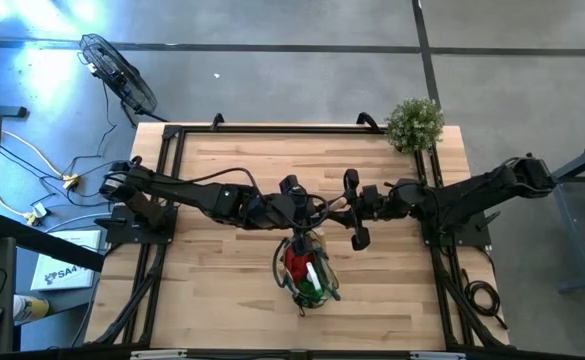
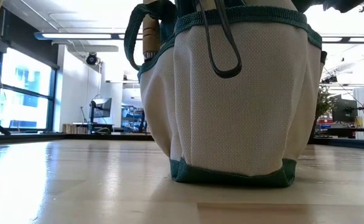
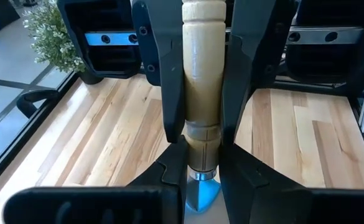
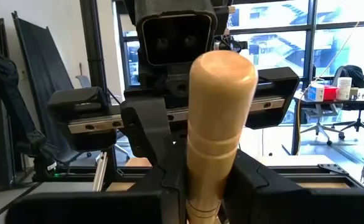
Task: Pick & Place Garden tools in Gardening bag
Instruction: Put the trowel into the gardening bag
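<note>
Filling your low view, the round cream fabric gardening bag with dark green trim (image 2: 231,99) stands upright on the pale wooden counter (image 2: 76,186), a dark loop handle hanging down its front and a pale wooden tool handle (image 2: 150,34) poking up at its rim. From above you see the bag just in front of the counter's middle, with a red cone-shaped piece (image 1: 295,262) and something green and white inside it.

Behind the bag, both arms meet over the middle of the counter. Your left claw (image 3: 197,118) is closed on a trowel's pale turned wooden handle (image 3: 201,87), one dark finger on each side, with a bit of blue metal showing beyond the handle's collar. Your right claw (image 4: 200,186) is closed on the same handle near its rounded end, facing the left claw.

Farther back, a bushy green plant (image 1: 414,124) sits at the counter's far right corner.
</note>
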Robot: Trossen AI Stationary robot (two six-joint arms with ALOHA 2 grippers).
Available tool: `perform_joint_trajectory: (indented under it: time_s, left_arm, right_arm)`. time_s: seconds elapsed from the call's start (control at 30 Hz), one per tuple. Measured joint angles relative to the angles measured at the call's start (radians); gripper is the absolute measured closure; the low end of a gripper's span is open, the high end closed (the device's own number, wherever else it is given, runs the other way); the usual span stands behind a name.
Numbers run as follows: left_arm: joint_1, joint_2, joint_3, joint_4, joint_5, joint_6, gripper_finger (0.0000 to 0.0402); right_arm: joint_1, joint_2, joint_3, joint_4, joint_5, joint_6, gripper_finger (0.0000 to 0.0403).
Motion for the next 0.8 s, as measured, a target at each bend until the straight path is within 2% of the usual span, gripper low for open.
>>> perform_joint_trajectory:
  time_s: [0.2,0.37,0.47,0.8]
  left_arm:
    - [0.001,0.000,0.000,-0.001,0.015,0.007,0.0342]
    - [0.000,0.000,0.000,-0.001,0.015,0.011,0.0289]
    - [0.000,0.000,0.000,-0.001,0.015,0.011,0.0270]
    - [-0.001,0.000,0.000,0.005,-0.065,0.010,0.0262]
  right_arm:
    - [0.000,0.000,0.000,-0.011,0.003,-0.002,0.0349]
    - [0.000,0.000,-0.002,-0.028,0.002,-0.013,0.0349]
    - [0.000,0.000,-0.002,-0.038,0.002,-0.029,0.0349]
    - [0.000,-0.027,-0.002,-0.078,0.006,-0.056,0.0349]
